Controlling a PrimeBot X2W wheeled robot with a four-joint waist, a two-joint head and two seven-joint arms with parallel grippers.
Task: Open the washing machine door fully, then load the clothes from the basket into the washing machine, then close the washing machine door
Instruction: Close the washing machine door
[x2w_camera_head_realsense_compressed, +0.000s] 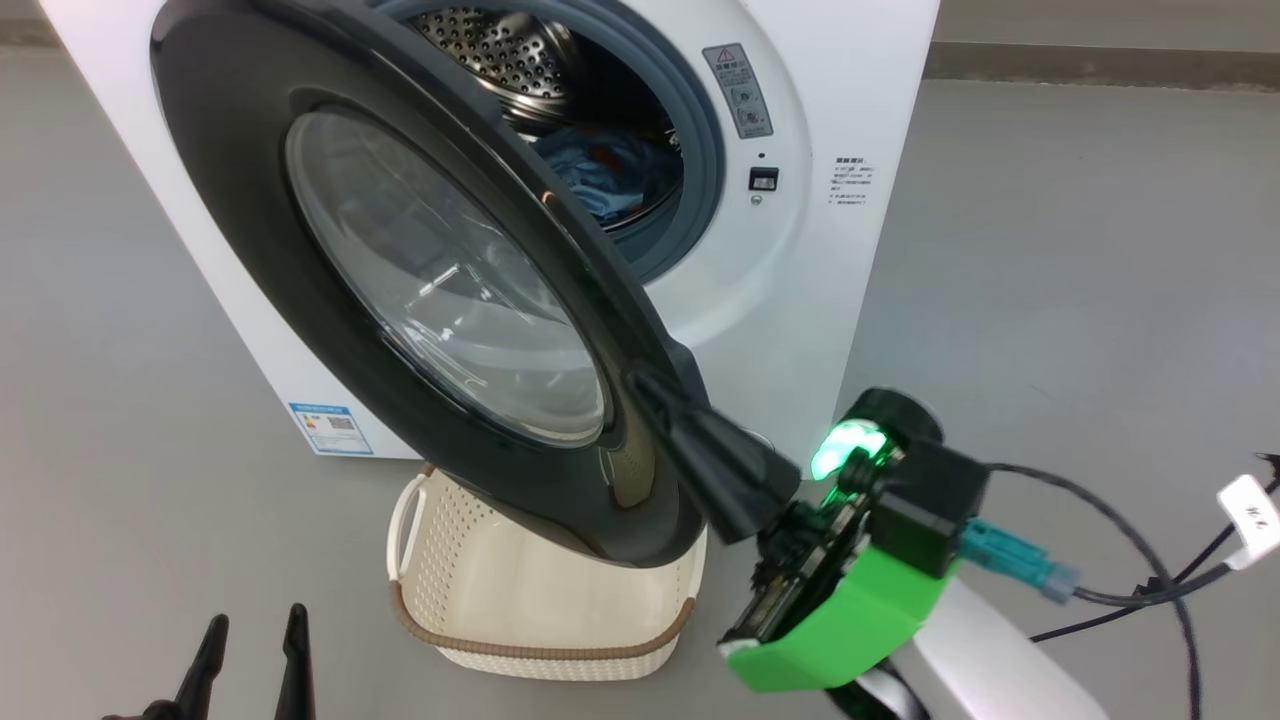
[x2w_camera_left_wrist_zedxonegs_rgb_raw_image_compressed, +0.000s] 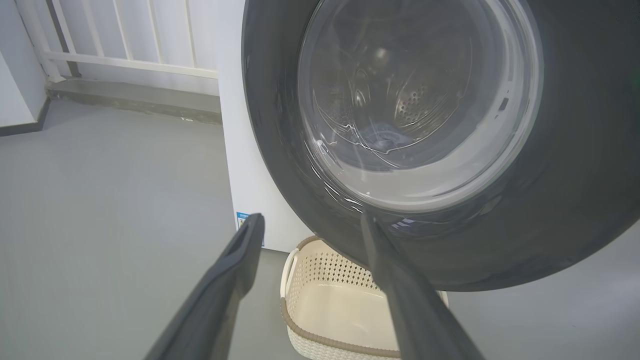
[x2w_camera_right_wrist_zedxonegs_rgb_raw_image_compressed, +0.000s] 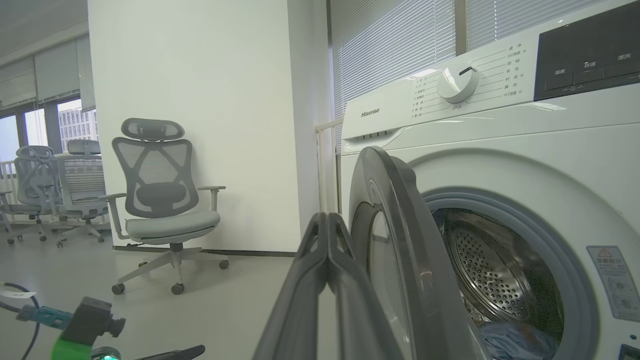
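Right gripper (x2w_camera_head_realsense_compressed: 645, 390): fingers pressed together, tips at washing machine door (x2w_camera_head_realsense_compressed: 230, 200) rim, apparently touching. Left gripper (x2w_camera_head_realsense_compressed: 256, 620): fingers spread, nr basket (x2w_camera_head_realsense_compressed: 450, 540). Qty 1 door: glossy black rim, domed clear glass, part-open. Qty 1 basket: perforated cream plastic, below door. Clothes (x2w_camera_head_realsense_compressed: 600, 175): blue fabric in perforated steel drum (x2w_camera_head_realsense_compressed: 500, 50); qty unclear.

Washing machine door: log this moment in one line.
washing machine door: partly open | right gripper: shut, at door's rim | left gripper: open, holding nothing | clothes: in drum | basket: under door, nothing seen inside
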